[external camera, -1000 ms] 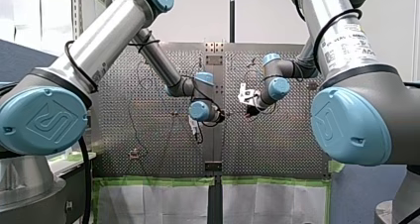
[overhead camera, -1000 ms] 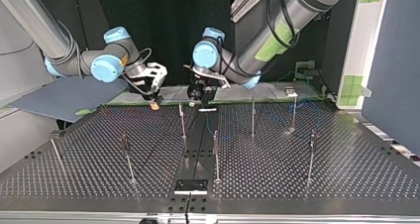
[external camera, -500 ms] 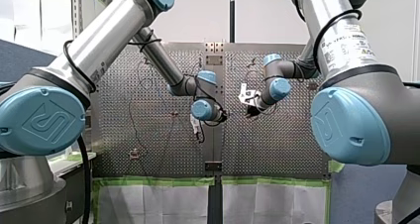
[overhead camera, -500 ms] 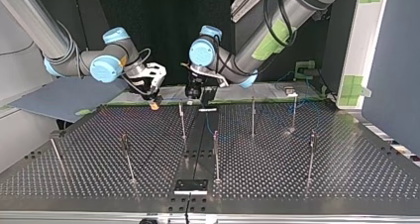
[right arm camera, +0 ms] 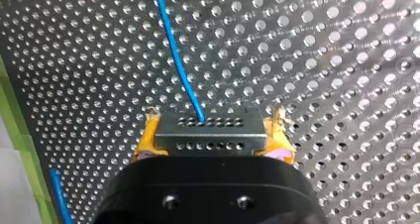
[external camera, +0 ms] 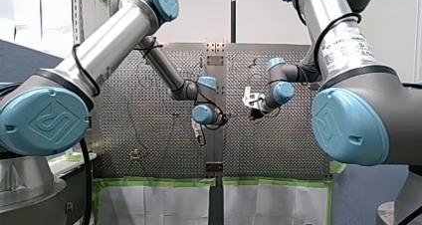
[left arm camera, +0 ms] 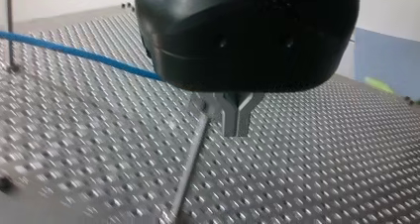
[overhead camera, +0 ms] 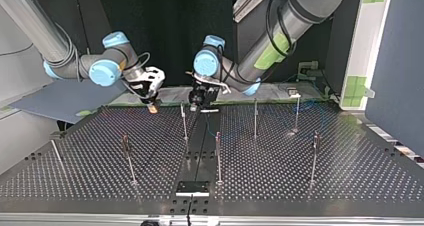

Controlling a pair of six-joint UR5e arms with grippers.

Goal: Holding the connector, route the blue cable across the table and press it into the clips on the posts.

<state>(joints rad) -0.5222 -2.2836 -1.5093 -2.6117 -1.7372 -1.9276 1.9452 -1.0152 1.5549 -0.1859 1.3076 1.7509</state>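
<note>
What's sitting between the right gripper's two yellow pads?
The grey connector, clamped by the right gripper's yellow pads, with the blue cable running out of it. The right wrist view shows this.

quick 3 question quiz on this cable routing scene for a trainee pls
1. Multiple choice: what does my right gripper hold? A) a loose post B) the connector C) nothing
2. True or false: the blue cable leaves the connector and runs ahead over the perforated table.
3. Fill in: in the left wrist view, a thin metal ____ stands beside my left gripper.
Key: 1 B; 2 true; 3 post.
</note>
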